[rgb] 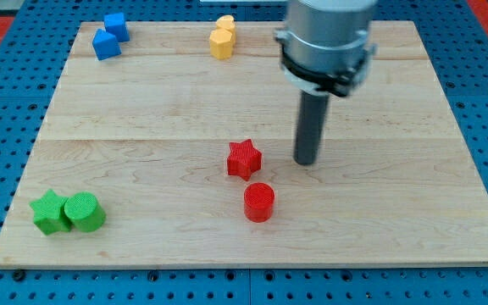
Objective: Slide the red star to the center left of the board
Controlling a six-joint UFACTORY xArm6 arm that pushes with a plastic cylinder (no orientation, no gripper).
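The red star [244, 158] lies a little below the middle of the wooden board [168, 119]. My tip [307, 161] stands on the board to the star's right, apart from it by a small gap. A red cylinder [259, 202] sits just below and right of the star, not touching my tip.
Two blue blocks [110, 36] sit at the top left. Two yellow blocks [222, 37] sit at the top middle. A green star [50, 212] and a green cylinder [85, 212] touch each other at the bottom left. A blue pegboard [7, 102] surrounds the board.
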